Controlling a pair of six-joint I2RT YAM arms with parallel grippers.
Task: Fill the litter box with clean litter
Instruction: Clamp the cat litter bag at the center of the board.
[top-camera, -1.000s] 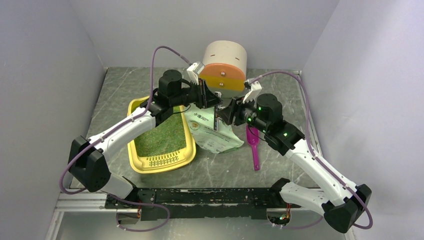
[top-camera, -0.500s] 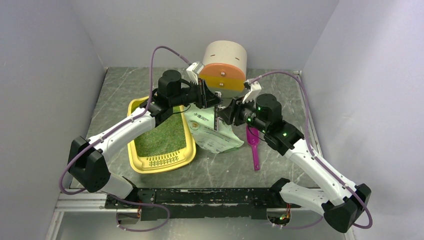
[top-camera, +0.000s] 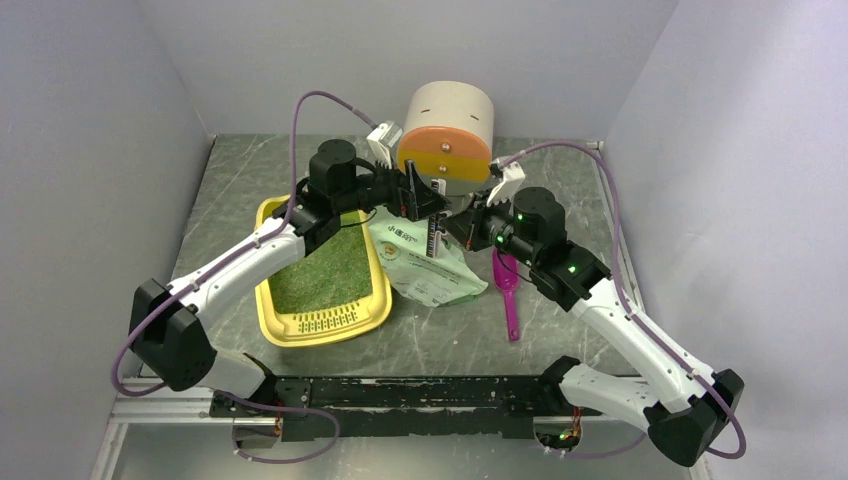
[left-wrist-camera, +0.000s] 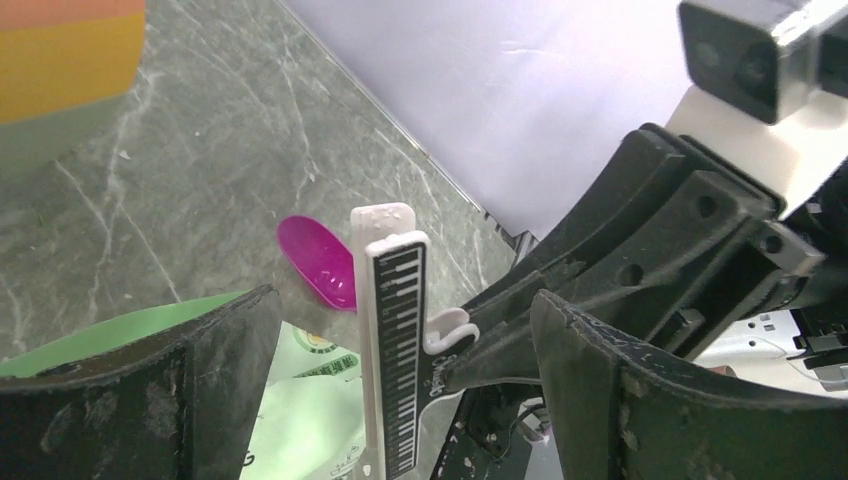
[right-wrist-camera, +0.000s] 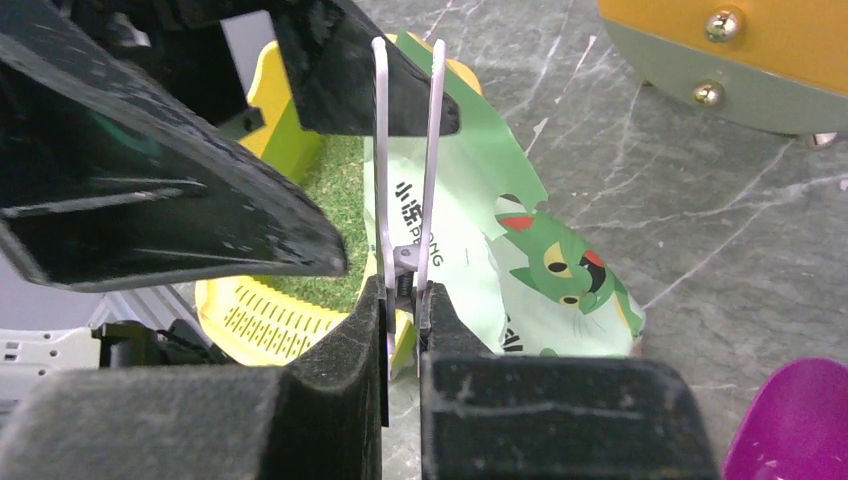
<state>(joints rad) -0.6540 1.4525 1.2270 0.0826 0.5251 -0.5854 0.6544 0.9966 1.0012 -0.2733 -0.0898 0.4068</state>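
The yellow litter box (top-camera: 268, 300) lies at the left, its floor covered with greenish clean litter (top-camera: 322, 268). To its right lies the pale green bag (top-camera: 425, 268). Above the bag stands a white clip with piano-key print (left-wrist-camera: 395, 340). My right gripper (right-wrist-camera: 403, 320) is shut on the clip's handle end, and the clip's two arms (right-wrist-camera: 381, 150) stand spread. My left gripper (left-wrist-camera: 405, 300) is open, with one finger on each side of the clip and neither touching it. In the right wrist view the litter box (right-wrist-camera: 250, 300) and litter (right-wrist-camera: 335, 190) show behind the left fingers (right-wrist-camera: 180, 200).
A magenta scoop (top-camera: 508, 290) lies right of the bag. The round beige, orange and yellow drawer cabinet (top-camera: 450, 125) stands at the back, just behind both grippers. Grey walls close in the left, back and right sides.
My left gripper has opened wide and let go of the clip. My right gripper has closed on the clip's handle end. The left arm has shifted slightly.
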